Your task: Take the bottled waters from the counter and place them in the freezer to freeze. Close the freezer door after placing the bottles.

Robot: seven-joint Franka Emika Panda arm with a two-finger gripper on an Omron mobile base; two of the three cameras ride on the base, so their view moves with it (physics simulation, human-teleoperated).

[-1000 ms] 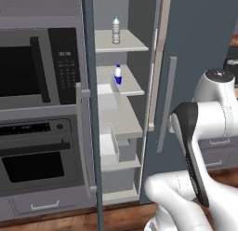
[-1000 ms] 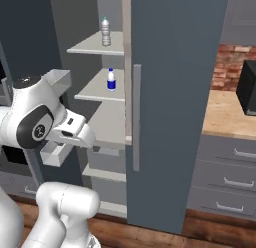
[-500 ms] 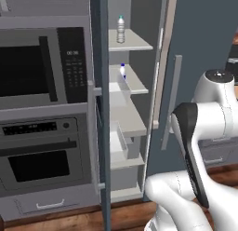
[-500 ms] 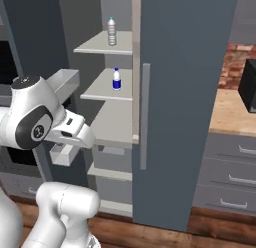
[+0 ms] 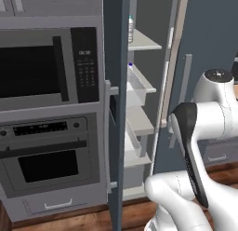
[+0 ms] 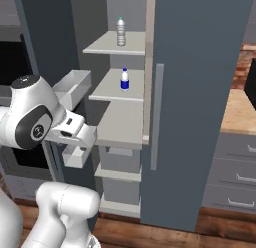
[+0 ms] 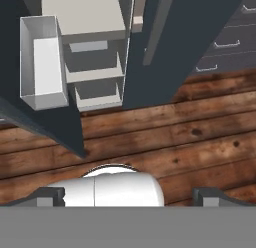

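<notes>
The freezer [image 6: 120, 127] stands open, with pale shelves inside. A clear ribbed bottled water [image 6: 120, 31] stands on the top shelf, and one with a dark blue label [image 6: 124, 80] on the shelf below. In the left base view the clear bottle [image 5: 130, 29] peeks past the freezer door [image 5: 116, 85], which hides most of the blue one [image 5: 130, 65]. The door [image 6: 42, 37] hangs ajar at the left with a white bin [image 6: 74, 85]. My gripper [image 7: 129, 196] is open and empty, pointing down at the wood floor in front of the freezer, apart from the door.
A built-in microwave [image 5: 42, 69] and oven [image 5: 46, 165] sit left of the freezer. The slate panel with a silver handle [image 6: 157, 117] closes the right side. The tan counter [image 6: 237, 114] with grey drawers [image 6: 235, 177] runs at the far right. A white door bin [image 7: 42, 62] shows over the wood floor [image 7: 190, 142].
The whole picture has shifted right in both base views, so the camera has moved. The freezer door now covers more of the shelves in the left base view. The gripper stays open.
</notes>
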